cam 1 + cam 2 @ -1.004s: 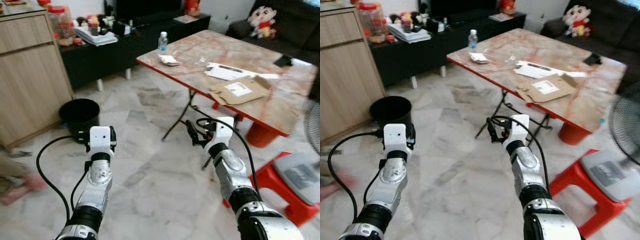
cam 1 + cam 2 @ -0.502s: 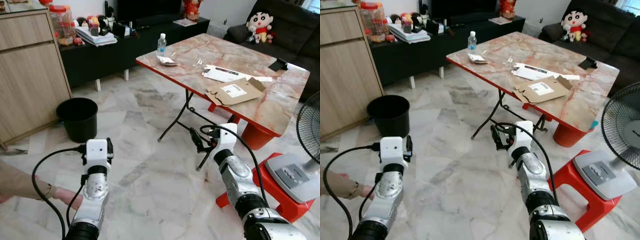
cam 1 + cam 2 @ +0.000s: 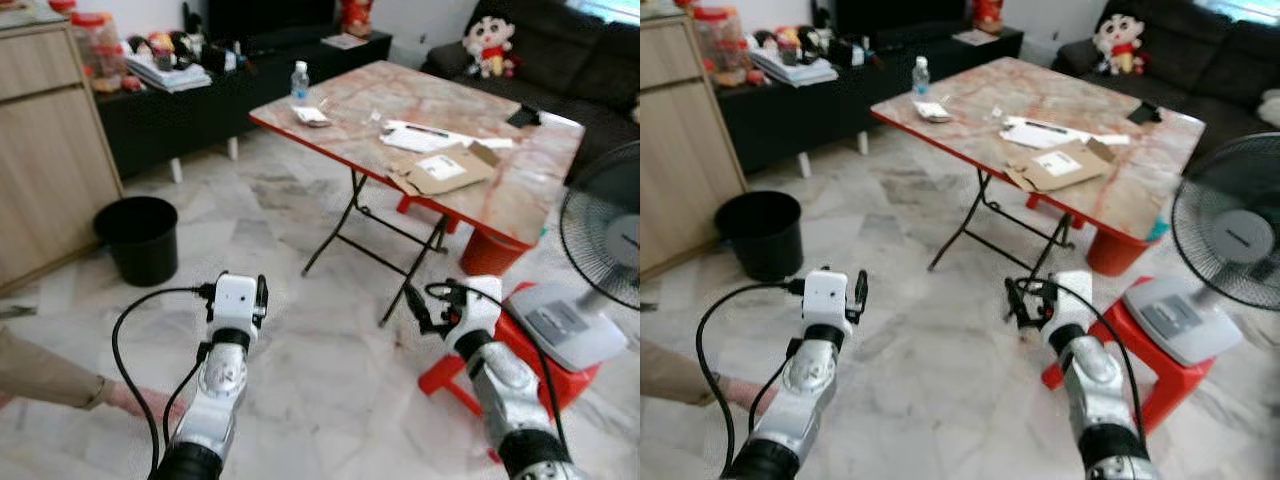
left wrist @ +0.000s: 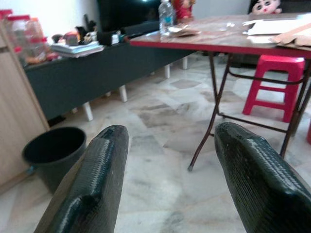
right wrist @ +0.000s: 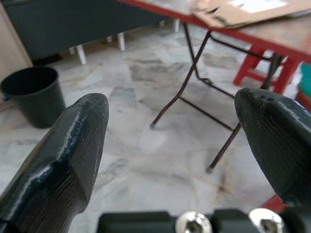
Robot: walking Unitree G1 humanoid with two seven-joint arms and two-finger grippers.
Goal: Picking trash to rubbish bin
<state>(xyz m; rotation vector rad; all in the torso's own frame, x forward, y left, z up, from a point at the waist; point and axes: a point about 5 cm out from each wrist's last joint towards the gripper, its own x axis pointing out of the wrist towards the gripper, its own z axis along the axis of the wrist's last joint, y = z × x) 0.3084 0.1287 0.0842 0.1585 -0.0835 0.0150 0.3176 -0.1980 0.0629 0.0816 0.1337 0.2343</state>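
Marble floor (image 3: 300, 350), folding table (image 3: 500, 190), black bin (image 3: 140, 238).

Light: bright, even indoor daylight | Shadows: soft, under the table (image 3: 470, 130) | Glare: pale sheen on marble floor (image 3: 330, 350) beside the table | Blur: slight in head views | Focus: wrist-view fingertips (image 4: 97, 165) soft, large

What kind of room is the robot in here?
Most likely a home living room: a dark sofa with a plush doll, a low TV cabinet, and a marble-top folding table on marble floor.
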